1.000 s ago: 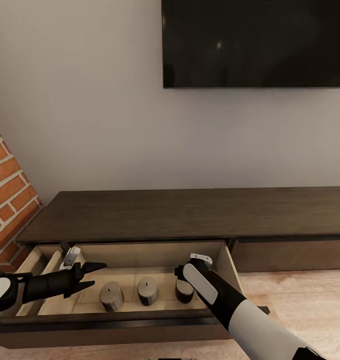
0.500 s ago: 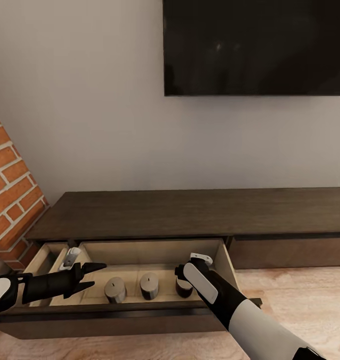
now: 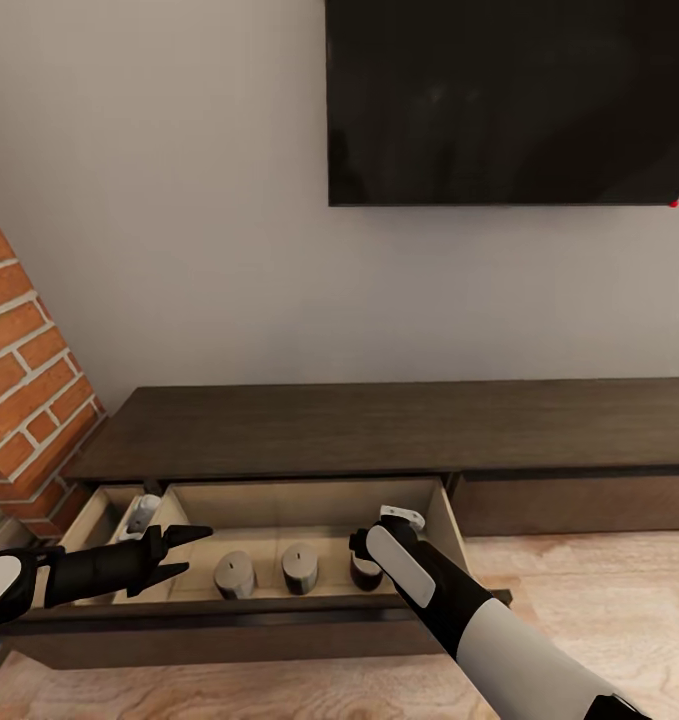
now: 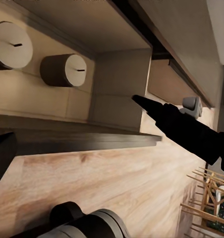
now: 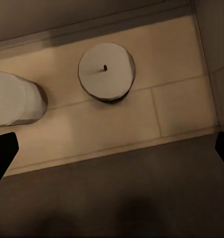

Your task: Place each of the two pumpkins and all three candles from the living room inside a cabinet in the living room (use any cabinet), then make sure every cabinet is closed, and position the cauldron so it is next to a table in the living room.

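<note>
A dark television [image 3: 509,100] hangs on the wall above the long low cabinet [image 3: 399,425], whose left drawer [image 3: 279,620] stands pulled out. Three candles [image 3: 235,575] stand upright in a row inside it, apart from each other. The left pincer [image 3: 184,553] hovers open above the drawer's left part; the right pincer [image 3: 364,545], spread wide, hangs over the rightmost candle [image 5: 106,71].

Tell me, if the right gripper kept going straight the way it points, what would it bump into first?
Probably the short grey candle standing in the open drawer of the dark brown wooden cabinet. The right gripper is open and points down at it; depth is unclear.
</note>
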Controlling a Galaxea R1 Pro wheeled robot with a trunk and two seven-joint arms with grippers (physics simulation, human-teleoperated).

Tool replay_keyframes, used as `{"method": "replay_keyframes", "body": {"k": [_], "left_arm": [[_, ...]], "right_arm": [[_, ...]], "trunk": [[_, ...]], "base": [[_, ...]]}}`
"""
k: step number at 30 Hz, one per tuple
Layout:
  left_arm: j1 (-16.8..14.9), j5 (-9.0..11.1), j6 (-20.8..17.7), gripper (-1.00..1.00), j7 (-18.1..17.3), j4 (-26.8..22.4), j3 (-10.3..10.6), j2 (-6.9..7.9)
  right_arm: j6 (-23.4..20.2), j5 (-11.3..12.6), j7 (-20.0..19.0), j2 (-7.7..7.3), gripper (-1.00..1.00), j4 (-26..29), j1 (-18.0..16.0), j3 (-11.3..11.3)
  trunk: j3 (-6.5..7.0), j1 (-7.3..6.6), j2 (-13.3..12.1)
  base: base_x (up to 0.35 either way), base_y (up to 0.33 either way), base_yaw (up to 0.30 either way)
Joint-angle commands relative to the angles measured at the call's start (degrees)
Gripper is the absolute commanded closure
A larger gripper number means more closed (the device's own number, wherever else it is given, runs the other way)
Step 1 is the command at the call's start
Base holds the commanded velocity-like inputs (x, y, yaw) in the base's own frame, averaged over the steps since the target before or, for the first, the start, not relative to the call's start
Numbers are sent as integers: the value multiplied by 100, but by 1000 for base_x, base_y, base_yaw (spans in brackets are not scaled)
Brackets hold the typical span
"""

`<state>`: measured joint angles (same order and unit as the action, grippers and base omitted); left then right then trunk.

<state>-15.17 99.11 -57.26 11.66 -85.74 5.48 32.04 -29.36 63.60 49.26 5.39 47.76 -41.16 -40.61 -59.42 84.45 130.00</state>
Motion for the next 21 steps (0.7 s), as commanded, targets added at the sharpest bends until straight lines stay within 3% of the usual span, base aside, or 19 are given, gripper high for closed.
{"method": "replay_keyframes", "body": {"k": [1, 21], "left_arm": [[-4, 56, -4, -100, 55, -4, 5, 4], [-4, 57, -4, -100, 55, -12, 6, 4]], "right_arm": [[-15, 29, 39, -2, -100, 6, -6, -12], [0, 36, -22, -2, -100, 5, -6, -16]], "trunk": [[13, -24, -39], [372, -463, -841]], "base": [[-16, 0, 0], [-1, 0, 0]]}}
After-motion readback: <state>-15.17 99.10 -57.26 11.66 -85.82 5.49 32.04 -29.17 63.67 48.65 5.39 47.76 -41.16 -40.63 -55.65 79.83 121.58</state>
